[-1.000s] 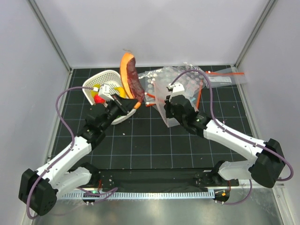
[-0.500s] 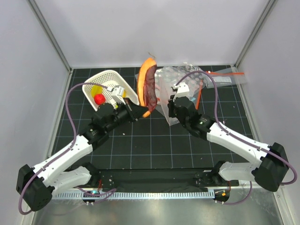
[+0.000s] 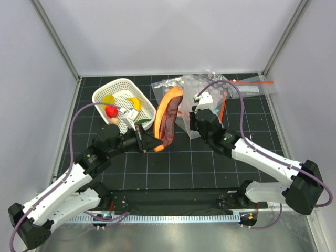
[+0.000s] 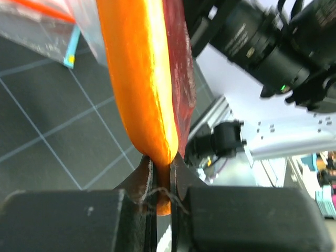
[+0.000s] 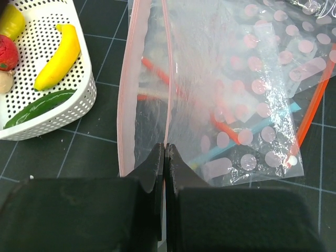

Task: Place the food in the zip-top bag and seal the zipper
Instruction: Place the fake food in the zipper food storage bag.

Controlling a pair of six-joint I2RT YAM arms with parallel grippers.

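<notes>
My left gripper (image 3: 152, 143) (image 4: 163, 169) is shut on the lower end of the orange-brown hot dog (image 3: 167, 116) (image 4: 140, 79) and holds it tilted above the table, just left of the zip-top bag (image 3: 185, 101) (image 5: 199, 89). My right gripper (image 3: 188, 116) (image 5: 165, 150) is shut on one side of the bag's pink zipper (image 5: 167, 84). The other zipper lip (image 5: 125, 105) stands apart, so the mouth gapes. The yellow banana (image 3: 135, 102) (image 5: 58, 56), red berry (image 3: 111, 111), yellow round piece (image 3: 108, 99), beige egg (image 3: 114, 120) and a green piece (image 5: 37, 107) lie in the white basket (image 3: 124, 84).
A polka-dot clear bag (image 3: 210, 86) (image 5: 273, 63) with red and blue strips lies behind the held bag. Another clear bag with an orange-red strip (image 3: 253, 83) lies at the back right. Metal posts and grey walls enclose the black gridded mat.
My left arm carried the hot dog nearer and a little right, away from the basket to just left of the bag, and tilted it lower. The basket still sits flat. The right gripper stayed on the bag.
</notes>
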